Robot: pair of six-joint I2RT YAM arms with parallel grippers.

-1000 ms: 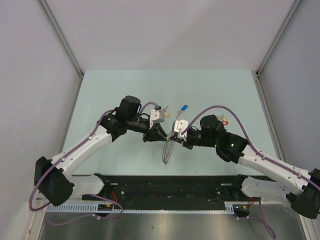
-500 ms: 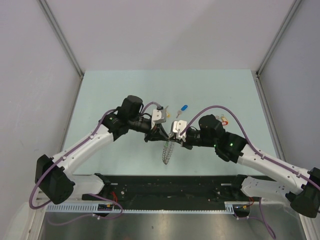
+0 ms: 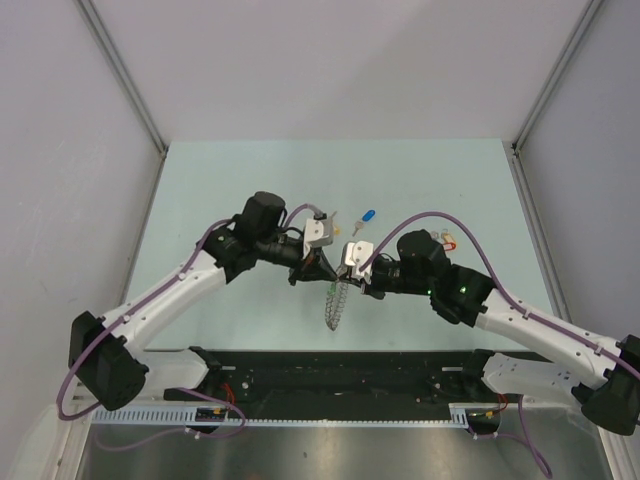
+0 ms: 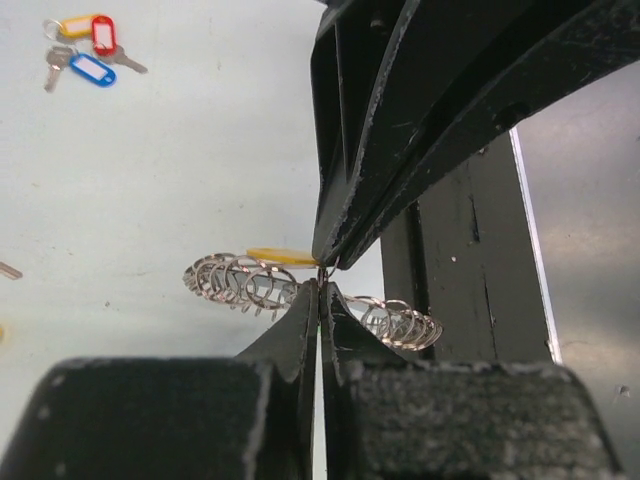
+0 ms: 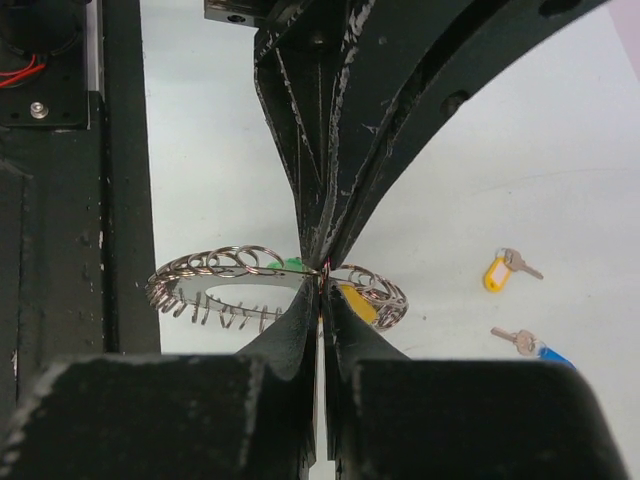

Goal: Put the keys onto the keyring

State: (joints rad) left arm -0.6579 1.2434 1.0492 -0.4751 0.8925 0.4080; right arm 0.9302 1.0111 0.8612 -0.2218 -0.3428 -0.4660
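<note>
Black left gripper (image 3: 318,266) pinching shut on wire of keyring (image 3: 336,300), ring hanging edge-on just below pinch. Opposite, right gripper (image 3: 352,276) clamping same wire, tip to tip. Loose keys (image 3: 368,215) lying beyond keyring. Judging best: holding grips firm, spreading coil slowly, avoiding twist.

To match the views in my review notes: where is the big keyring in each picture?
Top external: keyring at centre, seen edge-on, just above the black rail.
Left wrist: mid-frame, stretching left to right; rail on the right.
Right wrist: mid-frame, mostly left of centre; rail at far left.
Shared landmark: the black rail.
</note>
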